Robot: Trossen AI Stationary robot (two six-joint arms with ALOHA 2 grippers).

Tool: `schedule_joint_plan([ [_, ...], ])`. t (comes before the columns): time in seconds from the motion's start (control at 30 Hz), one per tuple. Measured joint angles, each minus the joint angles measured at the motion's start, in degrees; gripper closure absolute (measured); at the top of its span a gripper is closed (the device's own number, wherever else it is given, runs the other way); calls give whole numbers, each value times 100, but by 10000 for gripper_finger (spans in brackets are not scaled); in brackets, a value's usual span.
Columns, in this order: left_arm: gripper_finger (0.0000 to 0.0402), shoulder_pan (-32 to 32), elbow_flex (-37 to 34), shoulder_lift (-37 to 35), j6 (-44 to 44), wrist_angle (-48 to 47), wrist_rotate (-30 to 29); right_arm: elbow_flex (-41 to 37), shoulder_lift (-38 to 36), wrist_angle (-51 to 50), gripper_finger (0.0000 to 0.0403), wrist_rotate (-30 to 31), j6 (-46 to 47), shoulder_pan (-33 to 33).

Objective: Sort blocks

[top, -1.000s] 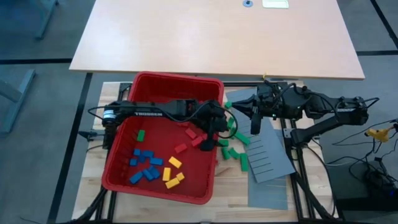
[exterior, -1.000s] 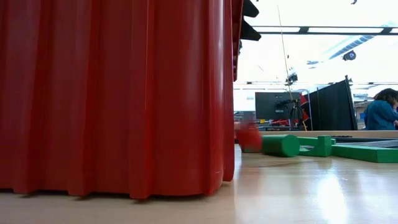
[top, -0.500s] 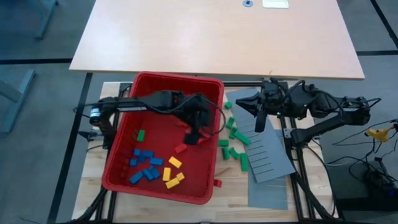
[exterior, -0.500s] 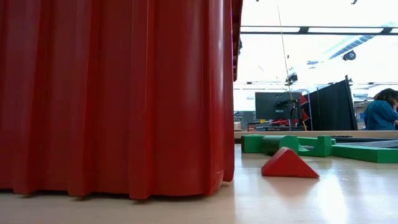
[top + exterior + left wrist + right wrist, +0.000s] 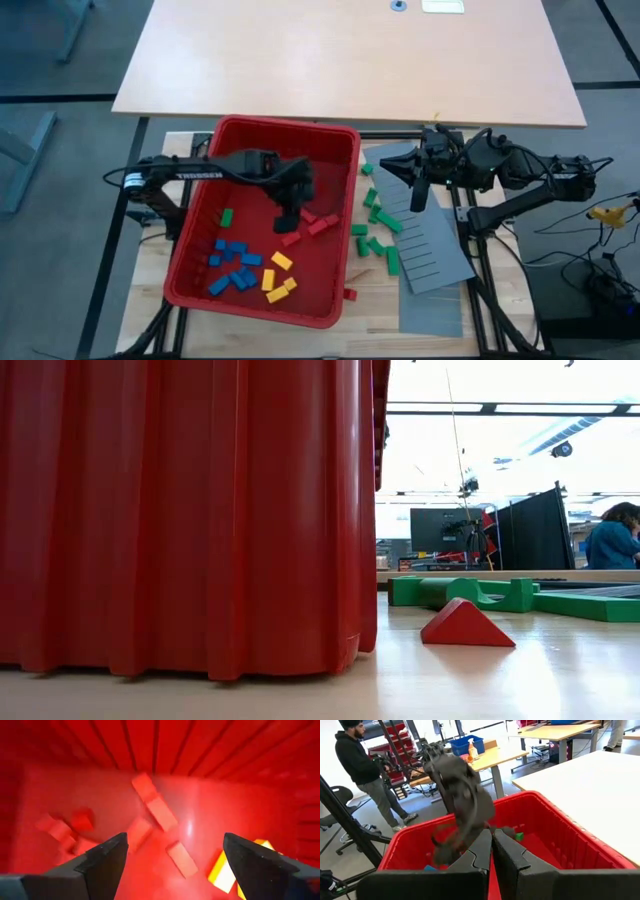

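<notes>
- High view: a pale wooden table [image 5: 350, 60] fills the upper part of the frame; below it a big red plastic bin [image 5: 262, 290] sits left of centre on a light wood bench. The left gripper [image 5: 287, 213] hangs inside the bin near its middle, just above the red rectangular bricks [image 5: 312, 224]. Blue bricks [image 5: 235, 267] and yellow bricks [image 5: 278, 276] lie in the bin's lower part, and one green brick [image 5: 226, 217] lies at its left. More green bricks [image 5: 375, 232] are scattered right of the bin, beside a flat grey slotted panel [image 5: 435, 255]. A single red piece [image 5: 349, 294] lies just outside the bin's lower right corner. The right gripper [image 5: 416, 197] waits at centre right, over the panel's upper edge.
- Low view: the bin's ribbed wall fills the left half; the red piece, a wedge here, rests on the bench at lower right, green pieces behind it.
- Left wrist view: the fingers [image 5: 107, 857] stand wide apart, holding nothing, over red bricks on the bin floor.
- Right wrist view: the fingers [image 5: 507, 852] are pressed together, empty; a person stands at upper left.
</notes>
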Motion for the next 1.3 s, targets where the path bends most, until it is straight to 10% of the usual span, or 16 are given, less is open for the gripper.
schedule_joint_plan([
  [0.47,87,-21,-3023,-406,-2337,2445,827,0,2,-15,403,-2,0,0],
  [1.3,88,-284,-3481,736,-2746,3199,531,-2,7,-18,403,-4,0,0],
])
